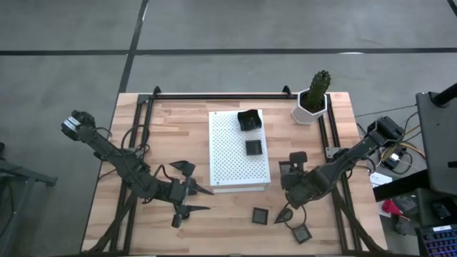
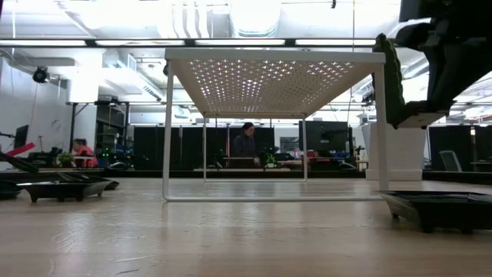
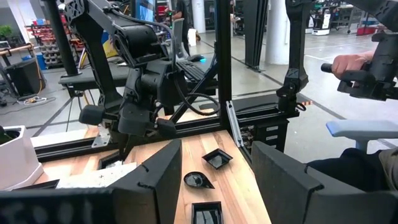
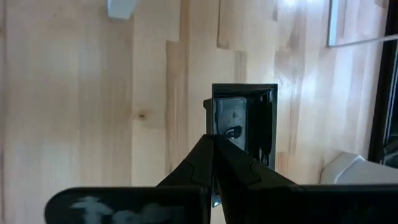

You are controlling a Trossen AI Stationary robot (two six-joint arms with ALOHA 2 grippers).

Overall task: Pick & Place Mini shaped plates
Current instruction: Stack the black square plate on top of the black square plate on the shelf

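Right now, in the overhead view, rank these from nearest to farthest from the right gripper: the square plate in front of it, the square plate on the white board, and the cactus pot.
From the right gripper:
1. Square plate on the table, just beside it toward the left arm.
2. Square plate on the white board, mid-board.
3. Cactus pot, at the table's far edge.

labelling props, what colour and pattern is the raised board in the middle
White, with a grid of small holes: the white perforated raised board, best in the high view.

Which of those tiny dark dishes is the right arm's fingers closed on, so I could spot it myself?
Start from the white perforated board mid-table and go towards the cactus pot side. Just off the board's edge is a square plate, pinched by its rim in the right gripper. Three other dishes nearer the front edge lie free; two more sit on the board.
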